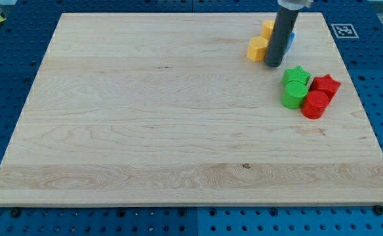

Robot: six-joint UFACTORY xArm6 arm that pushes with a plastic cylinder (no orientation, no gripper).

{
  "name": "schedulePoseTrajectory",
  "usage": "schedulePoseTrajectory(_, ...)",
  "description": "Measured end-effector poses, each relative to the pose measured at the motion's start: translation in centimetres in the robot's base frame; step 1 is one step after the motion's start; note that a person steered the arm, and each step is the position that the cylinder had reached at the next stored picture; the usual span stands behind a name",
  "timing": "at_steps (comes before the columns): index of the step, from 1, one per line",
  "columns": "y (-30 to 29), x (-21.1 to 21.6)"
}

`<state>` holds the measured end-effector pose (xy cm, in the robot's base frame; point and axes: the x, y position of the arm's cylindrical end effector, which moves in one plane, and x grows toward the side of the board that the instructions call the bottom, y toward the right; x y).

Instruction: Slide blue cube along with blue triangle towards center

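We see a pale wooden board (178,131) with light tan grain streaks and a few small dark knots, filling most of the frame. Around it lies a blue perforated base (1,98) patterned with rows of dark holes. The rod ending in my tip (273,66) is dark grey. At upper right we note two yellow blocks (258,48), with a sliver of blue block (291,40) showing beside the rod. Below them we see a green star (297,75), a green cylinder (294,95), a red star (325,85) and a red cylinder (315,104). A black-and-white marker (343,30) occupies the upper right corner.
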<state>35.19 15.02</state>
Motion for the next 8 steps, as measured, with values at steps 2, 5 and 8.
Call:
schedulePoseTrajectory(2, 10.4, -2.7)
schedulePoseTrajectory(5, 6.2, -7.7)
schedulePoseTrajectory(8, 1.1, -6.3)
